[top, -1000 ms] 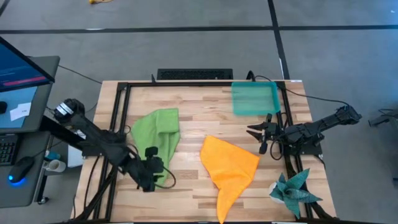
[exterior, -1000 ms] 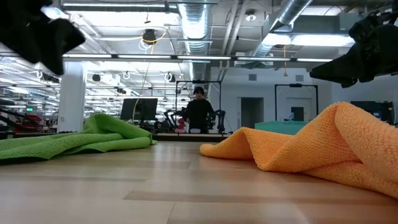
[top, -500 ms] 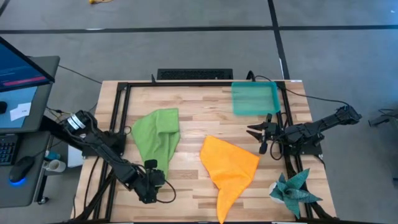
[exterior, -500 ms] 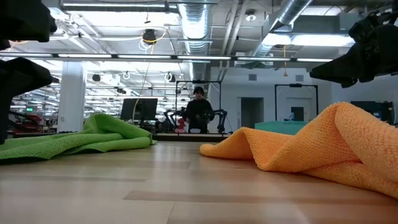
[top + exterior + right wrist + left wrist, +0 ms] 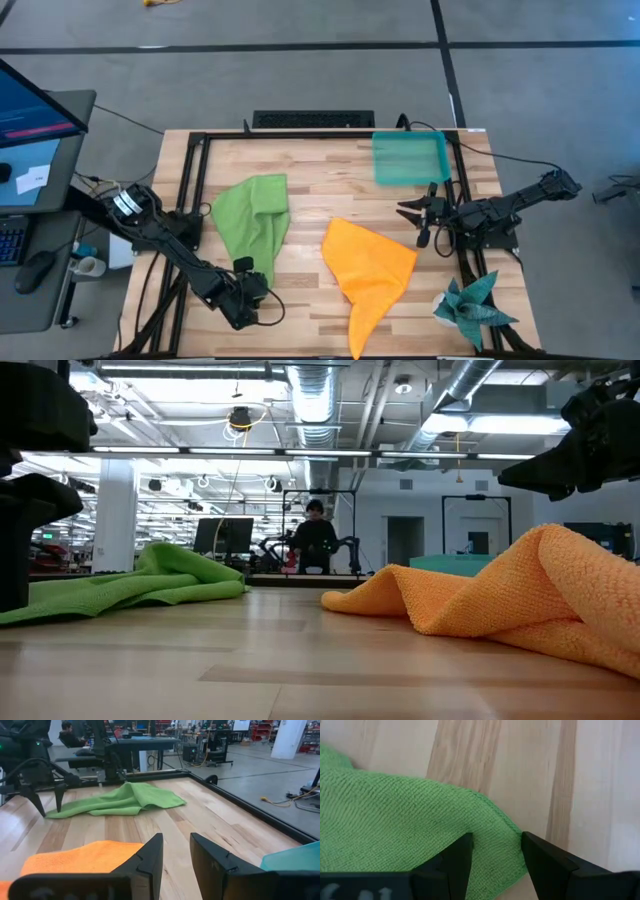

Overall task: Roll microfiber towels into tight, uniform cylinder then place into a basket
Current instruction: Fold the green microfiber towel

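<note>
The left gripper (image 5: 492,845) hangs partly open straddling the green towel's (image 5: 254,222) near corner, seemingly about to pinch it and begin rolling, while the right gripper (image 5: 408,212) waits half-open, basket (image 5: 410,157) just beyond.

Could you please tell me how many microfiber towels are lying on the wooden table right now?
2. The lime green microfiber towel lies crumpled on the table's left half; the bright orange microfiber towel lies right of centre, nearer the front edge. Both are unrolled; none appears hidden.
</note>
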